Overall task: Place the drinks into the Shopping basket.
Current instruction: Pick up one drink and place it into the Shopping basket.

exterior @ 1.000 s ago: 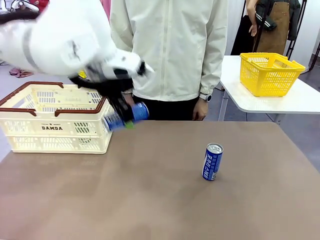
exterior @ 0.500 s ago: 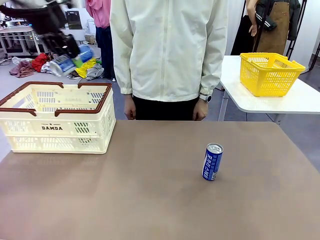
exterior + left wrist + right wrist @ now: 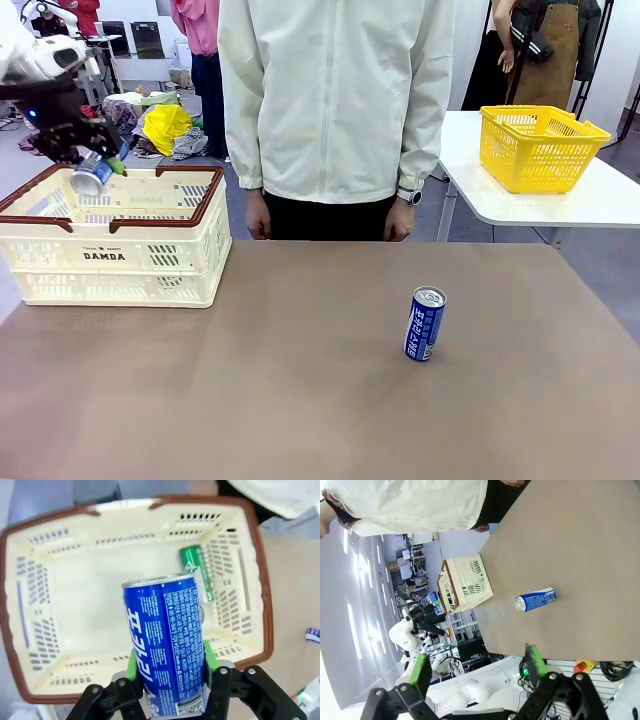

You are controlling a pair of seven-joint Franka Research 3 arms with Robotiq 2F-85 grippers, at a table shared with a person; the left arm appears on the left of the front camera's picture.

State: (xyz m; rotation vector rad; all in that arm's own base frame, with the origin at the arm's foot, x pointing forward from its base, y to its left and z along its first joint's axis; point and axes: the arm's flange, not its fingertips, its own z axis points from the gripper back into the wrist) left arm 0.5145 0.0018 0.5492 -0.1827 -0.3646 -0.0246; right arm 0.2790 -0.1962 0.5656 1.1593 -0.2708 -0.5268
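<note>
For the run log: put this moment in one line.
left gripper: shut on held can above Shopping basket | right gripper: open | standing can: on table

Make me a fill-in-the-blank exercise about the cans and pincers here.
1. The left pincer grips a drink can coloured ____.
2. The lying can inside the Shopping basket is coloured ____.
3. The table can stands ____ on the table.
4. The right pincer is ____.

Missing words: blue; green; upright; open.
</note>
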